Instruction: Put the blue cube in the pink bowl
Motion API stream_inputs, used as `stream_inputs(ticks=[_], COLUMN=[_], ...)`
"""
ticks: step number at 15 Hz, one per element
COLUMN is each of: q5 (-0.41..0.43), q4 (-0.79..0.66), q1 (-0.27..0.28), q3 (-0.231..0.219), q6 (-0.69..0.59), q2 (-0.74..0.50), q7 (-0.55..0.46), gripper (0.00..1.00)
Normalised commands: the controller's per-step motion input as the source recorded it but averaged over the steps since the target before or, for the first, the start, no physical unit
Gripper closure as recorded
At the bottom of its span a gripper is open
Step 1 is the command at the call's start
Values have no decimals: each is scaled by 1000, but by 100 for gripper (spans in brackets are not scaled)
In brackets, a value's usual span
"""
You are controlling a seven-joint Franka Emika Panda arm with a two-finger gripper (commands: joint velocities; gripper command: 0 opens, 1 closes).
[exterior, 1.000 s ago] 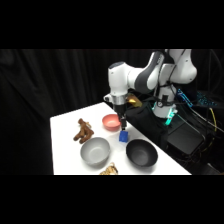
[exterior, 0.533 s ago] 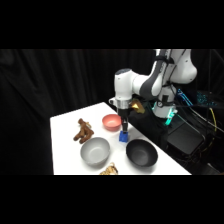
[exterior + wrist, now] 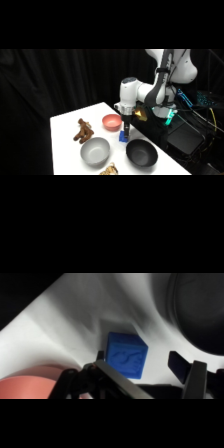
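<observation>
Your gripper (image 3: 145, 369) jaws spread astride cube (image 3: 126, 354); pink bowl (image 3: 112, 121) just beside, black bowl (image 3: 141, 153) near; no writing readable

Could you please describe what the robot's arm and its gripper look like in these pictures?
The arm is glossy white, built of rounded, bulbous segments with dark seams at the joints. It ends in a white wrist block carrying a slim black two-finger gripper. In the wrist view, the gripper shows black linkage bars and dark, squarish fingers.
</observation>
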Motion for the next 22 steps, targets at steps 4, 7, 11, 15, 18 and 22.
stream_inputs(ticks=[4,7,11,15,18,22], q5=[42,125,154,195,238,218], q4=[36,107,129,129,87,58], q1=[86,85,59,8,-23,-4], q3=[-140,-39,-14,26,96,86], q6=[221,128,89,73,80,25], q2=[104,128,122,120,95,49], q7=[36,-55,-113,-176,-214,-196], gripper=[0,0,0,0,0,0])
